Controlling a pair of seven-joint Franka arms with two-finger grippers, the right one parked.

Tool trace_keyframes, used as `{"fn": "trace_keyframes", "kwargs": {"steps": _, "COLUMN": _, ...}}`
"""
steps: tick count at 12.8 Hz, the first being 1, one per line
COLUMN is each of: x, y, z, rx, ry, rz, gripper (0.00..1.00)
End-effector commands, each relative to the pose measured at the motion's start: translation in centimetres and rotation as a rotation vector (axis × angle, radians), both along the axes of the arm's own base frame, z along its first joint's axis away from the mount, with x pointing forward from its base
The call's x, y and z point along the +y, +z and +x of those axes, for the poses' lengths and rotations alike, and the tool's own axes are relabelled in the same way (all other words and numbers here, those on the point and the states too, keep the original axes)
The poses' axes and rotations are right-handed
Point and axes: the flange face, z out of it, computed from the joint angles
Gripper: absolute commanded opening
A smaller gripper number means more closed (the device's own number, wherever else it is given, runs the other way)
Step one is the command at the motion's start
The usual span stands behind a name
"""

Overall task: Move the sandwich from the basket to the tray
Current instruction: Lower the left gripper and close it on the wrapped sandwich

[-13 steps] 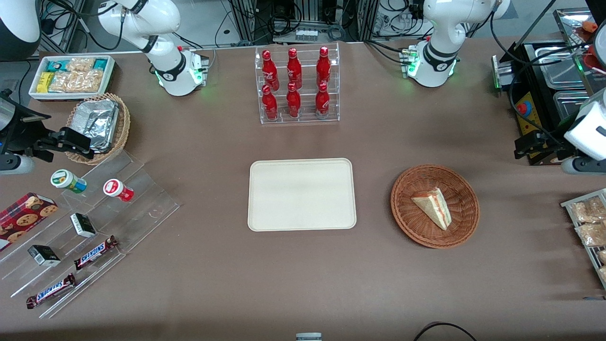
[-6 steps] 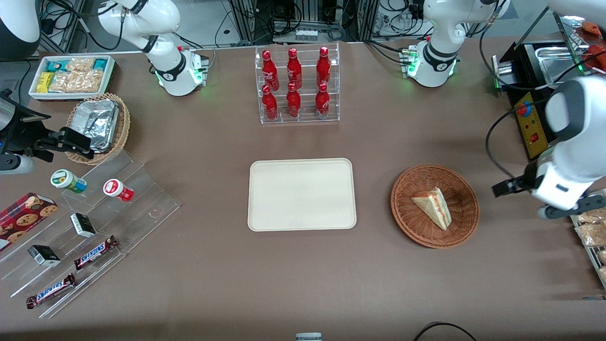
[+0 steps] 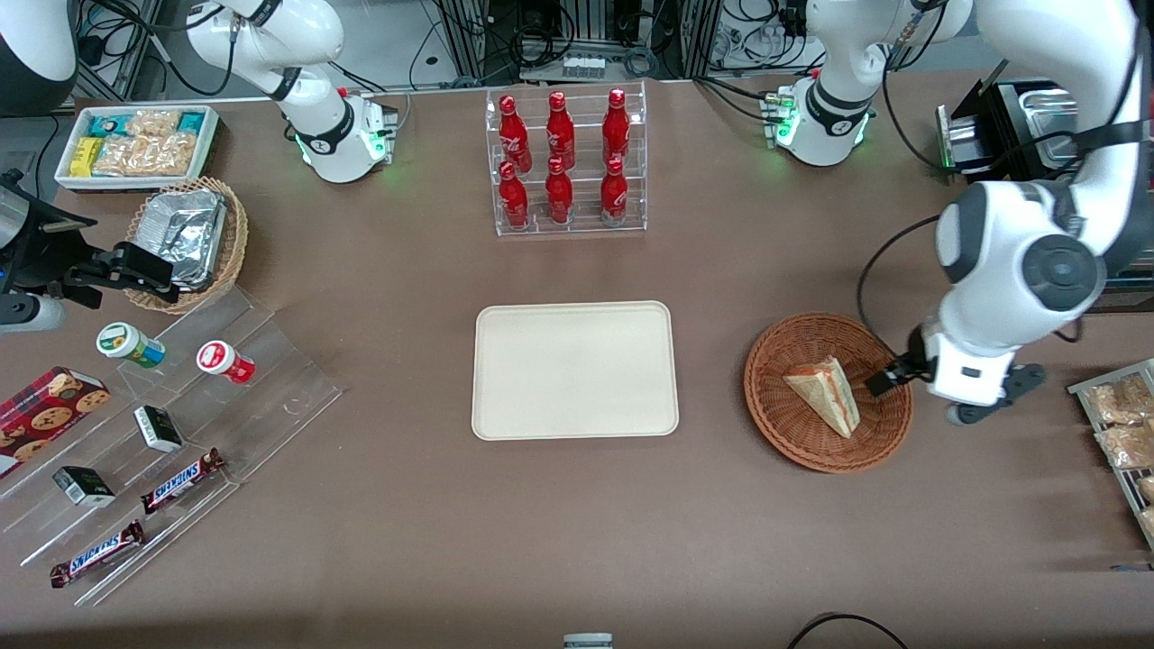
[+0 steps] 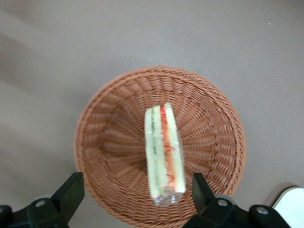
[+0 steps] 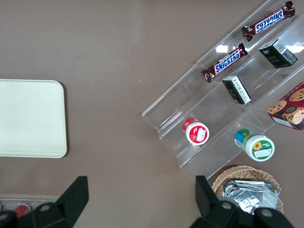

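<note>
I am holding my pincer (image 4: 135, 192) above the basket (image 3: 792, 431), with its two fingers spread wide apart and gripping nothing. In the wrist view the fingers (image 4: 71, 190) are standing to either side of the sandwich (image 4: 164, 153), but they are not touching it. The sandwich is lying on its side in the middle of the basket, wrapper intact, filling edge showing red and green. The tray (image 3: 574, 370) is sitting bare on the desk (image 3: 577, 523), beside the basket toward the parked arm's end. So, as I am judging it, nothing of the job is finished: I am only lining up, and the descent, the grasp, the lift, the carry and the release on the tray are all remaining.
</note>
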Motion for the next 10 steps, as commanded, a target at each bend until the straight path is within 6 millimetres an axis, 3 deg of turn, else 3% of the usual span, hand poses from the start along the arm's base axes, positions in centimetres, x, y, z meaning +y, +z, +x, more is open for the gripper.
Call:
{"fn": "trace_keyframes", "kwargs": {"steps": 1, "x": -0.8, "y": -2.8, "z": -1.6, "rx": -0.044, "ry": 0.056, "rz": -0.008, "gripper": 1.0}}
{"fn": "trace_keyframes", "kwargs": {"steps": 6, "x": -1.2, "y": -6.4, "z": -3.0, "rx": -0.072, "ry": 0.058, "rz": -0.018, "gripper": 1.0}}
{"fn": "trace_keyframes", "kwargs": {"steps": 10, "x": -1.7, "y": -7.8, "z": -3.3, "rx": -0.074, "ry": 0.082, "rz": -0.023, "gripper": 1.0}}
